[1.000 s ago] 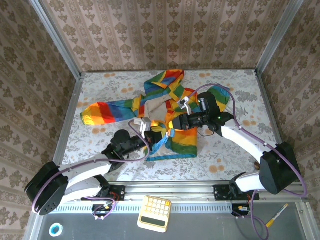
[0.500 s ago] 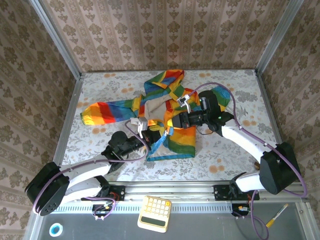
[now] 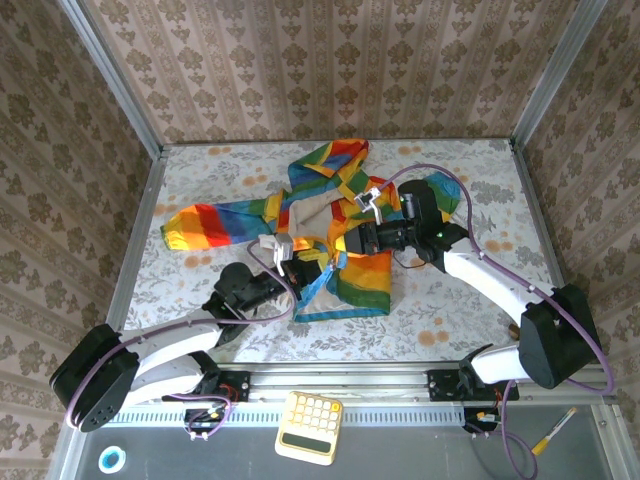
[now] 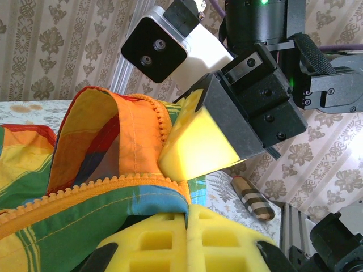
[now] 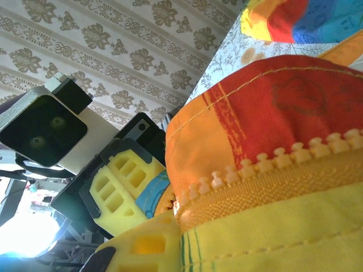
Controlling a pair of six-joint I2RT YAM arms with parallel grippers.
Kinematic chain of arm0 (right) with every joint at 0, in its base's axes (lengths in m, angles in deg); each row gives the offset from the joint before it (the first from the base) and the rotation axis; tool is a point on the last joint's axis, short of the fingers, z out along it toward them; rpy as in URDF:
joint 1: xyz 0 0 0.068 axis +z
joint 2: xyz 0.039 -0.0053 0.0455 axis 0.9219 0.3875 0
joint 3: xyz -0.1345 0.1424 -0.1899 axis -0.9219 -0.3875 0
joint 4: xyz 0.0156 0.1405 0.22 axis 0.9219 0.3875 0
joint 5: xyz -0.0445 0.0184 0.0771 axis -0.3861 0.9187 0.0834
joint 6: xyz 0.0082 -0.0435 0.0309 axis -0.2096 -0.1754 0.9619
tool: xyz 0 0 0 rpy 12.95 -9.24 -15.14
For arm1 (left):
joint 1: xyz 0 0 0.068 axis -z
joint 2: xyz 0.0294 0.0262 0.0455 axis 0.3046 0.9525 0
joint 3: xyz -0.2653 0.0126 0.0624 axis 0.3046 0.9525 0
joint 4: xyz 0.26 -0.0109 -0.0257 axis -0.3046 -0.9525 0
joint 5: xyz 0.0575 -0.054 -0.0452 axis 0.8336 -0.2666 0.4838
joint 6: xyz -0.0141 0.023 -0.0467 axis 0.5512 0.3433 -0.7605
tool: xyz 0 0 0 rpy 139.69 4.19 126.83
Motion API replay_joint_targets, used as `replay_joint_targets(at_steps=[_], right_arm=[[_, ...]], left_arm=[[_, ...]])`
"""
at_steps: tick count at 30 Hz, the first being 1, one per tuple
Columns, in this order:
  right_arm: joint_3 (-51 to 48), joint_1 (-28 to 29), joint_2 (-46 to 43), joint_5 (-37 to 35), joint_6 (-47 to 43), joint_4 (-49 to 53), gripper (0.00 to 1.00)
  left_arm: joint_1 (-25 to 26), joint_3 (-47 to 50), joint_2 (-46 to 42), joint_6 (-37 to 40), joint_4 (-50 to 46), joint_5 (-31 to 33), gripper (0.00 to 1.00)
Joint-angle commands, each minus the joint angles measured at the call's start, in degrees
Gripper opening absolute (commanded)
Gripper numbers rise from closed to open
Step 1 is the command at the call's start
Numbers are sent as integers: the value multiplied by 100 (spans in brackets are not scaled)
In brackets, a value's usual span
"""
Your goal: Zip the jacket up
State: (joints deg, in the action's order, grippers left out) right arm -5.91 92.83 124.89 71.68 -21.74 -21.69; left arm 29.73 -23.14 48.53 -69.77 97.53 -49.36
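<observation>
The rainbow-striped jacket (image 3: pixel 325 185) lies spread open mid-table, beige lining up, one sleeve (image 3: pixel 205 224) stretched left. My left gripper (image 3: pixel 318 268) is shut on the jacket's lower front edge; its yellow pads (image 4: pixel 153 243) pinch blue-green fabric just under the orange zipper tape (image 4: pixel 85 191). My right gripper (image 3: pixel 347 243) is shut on the other front edge, clamping the zipper tape beside its teeth (image 5: pixel 272 157). The two grippers sit almost tip to tip: the right one's pad (image 4: pixel 198 141) looms over the left, and the left one's pads (image 5: pixel 116 188) show in the right wrist view.
Wallpapered walls and metal posts close in the table on three sides. A yellow calculator (image 3: pixel 309 427), a blue tape roll (image 3: pixel 111 459) and a pen (image 3: pixel 553 430) lie on the dark ledge in front of the arm bases. A small striped brown stick (image 4: pixel 252 198) lies on the tabletop.
The left arm has drawn a little to the left and the right wrist has edged toward the back. Both keep their hold on the jacket's front edges.
</observation>
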Motion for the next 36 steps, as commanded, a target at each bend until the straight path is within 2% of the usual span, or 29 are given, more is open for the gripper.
replay_joint_targets(at_steps=[1, 17, 36], right_arm=[[24, -40, 3, 297, 80, -225, 0], [-128, -155, -111, 340, 451, -674, 0], [-212, -216, -41, 284, 852, -1100, 0]], left_arm=[[-31, 68, 57, -142, 365, -195, 0], [-70, 191, 457, -499, 1049, -244, 0], [-161, 270, 616, -693, 1288, -170, 0]])
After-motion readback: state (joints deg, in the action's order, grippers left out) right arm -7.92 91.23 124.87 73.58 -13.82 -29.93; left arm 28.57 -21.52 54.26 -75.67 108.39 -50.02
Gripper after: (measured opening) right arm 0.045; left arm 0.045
